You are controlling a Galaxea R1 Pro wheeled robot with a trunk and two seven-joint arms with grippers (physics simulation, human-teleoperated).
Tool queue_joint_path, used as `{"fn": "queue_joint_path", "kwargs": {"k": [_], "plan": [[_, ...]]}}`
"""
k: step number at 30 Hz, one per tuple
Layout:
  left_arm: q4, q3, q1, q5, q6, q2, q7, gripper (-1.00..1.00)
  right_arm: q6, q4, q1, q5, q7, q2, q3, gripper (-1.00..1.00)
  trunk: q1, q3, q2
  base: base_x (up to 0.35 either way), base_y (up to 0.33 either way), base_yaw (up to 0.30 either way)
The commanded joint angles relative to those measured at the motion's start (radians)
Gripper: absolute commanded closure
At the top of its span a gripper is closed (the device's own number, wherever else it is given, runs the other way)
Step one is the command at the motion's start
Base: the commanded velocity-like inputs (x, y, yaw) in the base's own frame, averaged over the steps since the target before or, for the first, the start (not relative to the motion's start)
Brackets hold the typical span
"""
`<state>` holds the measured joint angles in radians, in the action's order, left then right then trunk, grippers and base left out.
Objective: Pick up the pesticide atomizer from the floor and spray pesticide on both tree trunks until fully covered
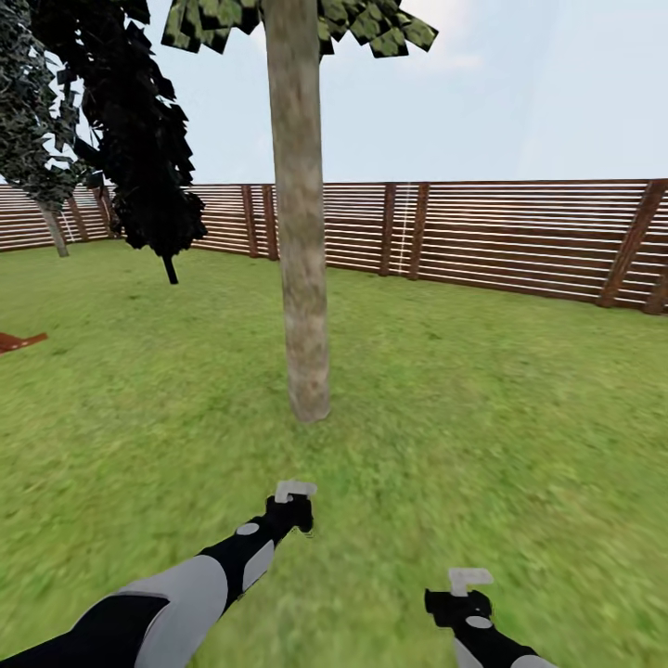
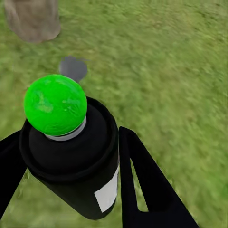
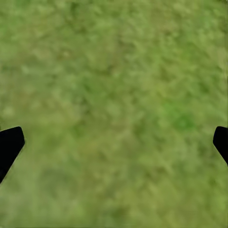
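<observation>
Left gripper (image 2: 71,185) clasps the pesticide atomizer (image 2: 71,156), right gripper (image 3: 114,142) spread and empty; spray may miss the tree trunk (image 1: 299,232) at frame centre if misaimed.

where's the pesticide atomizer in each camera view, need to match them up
Head view: the pesticide atomizer is at the tip of the left arm, low centre, short of the tree trunk.
Left wrist view: it stands large between the left gripper fingers, green ball on top, whitish label showing.
Right wrist view: not in it, just grass.
Shared landmark: the trunk base, seen beyond the bottle in the left wrist view.
</observation>
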<state>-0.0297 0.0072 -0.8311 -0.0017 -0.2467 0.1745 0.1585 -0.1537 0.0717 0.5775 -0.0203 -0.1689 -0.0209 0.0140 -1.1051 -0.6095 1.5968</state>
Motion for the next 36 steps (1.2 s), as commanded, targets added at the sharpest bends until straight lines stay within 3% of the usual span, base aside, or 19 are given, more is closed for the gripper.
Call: {"fn": "queue_joint_path", "kwargs": {"k": [1,4,8,12,18,36], "plan": [[0.001,0.001,-0.001,0.0,-0.003,0.0,-0.045,1.0,-0.003,-0.001,0.001,-0.002,-0.004,-0.004,0.001,-1.0,-0.001,-0.001,0.0,0.35,0.093,-0.01],[0.001,0.002,-0.001,0.001,-0.001,0.0,-0.201,1.0,-0.003,-0.001,0.001,-0.003,-0.004,-0.008,0.0,-1.0,-0.001,-0.001,0.0,0.35,0.091,-0.004],[0.001,-0.001,0.0,0.002,0.001,0.0,-0.256,1.0,-0.003,-0.017,0.0,-0.003,-0.004,-0.019,0.001,-1.0,-0.001,-0.001,0.0,0.35,0.051,-0.001],[0.002,-0.002,0.0,0.002,0.006,0.0,-0.263,1.0,-0.003,-0.026,0.0,-0.003,-0.004,-0.023,0.001,-1.0,-0.001,-0.001,0.0,0.35,0.009,0.0],[0.002,-0.003,-0.001,0.001,0.068,0.0,-0.239,1.0,-0.003,-0.027,0.0,-0.003,-0.004,-0.024,0.0,-1.0,-0.001,-0.001,0.0,0.35,0.001,0.0],[0.002,-0.003,-0.001,0.001,0.074,0.0,-0.234,1.0,-0.004,-0.027,0.0,-0.004,-0.004,-0.024,0.001,-1.0,-0.001,-0.001,0.0,0.35,0.14,0.0]]}}
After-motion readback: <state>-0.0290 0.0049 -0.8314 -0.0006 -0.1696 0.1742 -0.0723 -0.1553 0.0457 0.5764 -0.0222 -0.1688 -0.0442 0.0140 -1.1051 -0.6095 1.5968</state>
